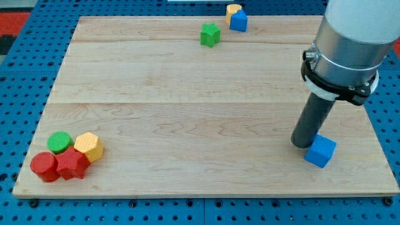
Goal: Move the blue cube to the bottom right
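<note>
Rod upright, my tip [304,144] touching blue cube [320,151] at bottom right.

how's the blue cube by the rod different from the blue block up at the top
The blue cube sits near the board's bottom right, touching or nearly touching my tip on its left; the blue block sits at the top edge. The cube has no block beside it; the top one is against a yellow block, with a green block nearby. Both are blue, but the top one is triangular.

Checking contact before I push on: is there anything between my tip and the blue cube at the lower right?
Nothing. In the camera view my tip sits right against the left side of the blue cube, with no block between them.
</note>
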Controlling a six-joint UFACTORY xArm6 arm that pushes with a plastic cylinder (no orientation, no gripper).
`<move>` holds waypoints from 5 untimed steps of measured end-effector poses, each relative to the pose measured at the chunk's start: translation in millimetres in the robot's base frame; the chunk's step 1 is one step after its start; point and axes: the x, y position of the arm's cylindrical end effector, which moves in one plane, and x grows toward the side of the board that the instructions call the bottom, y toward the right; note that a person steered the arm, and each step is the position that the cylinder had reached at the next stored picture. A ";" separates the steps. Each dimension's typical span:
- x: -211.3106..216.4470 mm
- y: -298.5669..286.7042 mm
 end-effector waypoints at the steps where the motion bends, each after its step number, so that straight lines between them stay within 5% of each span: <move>1: -1.4 4.2; 5: -1.8 61.7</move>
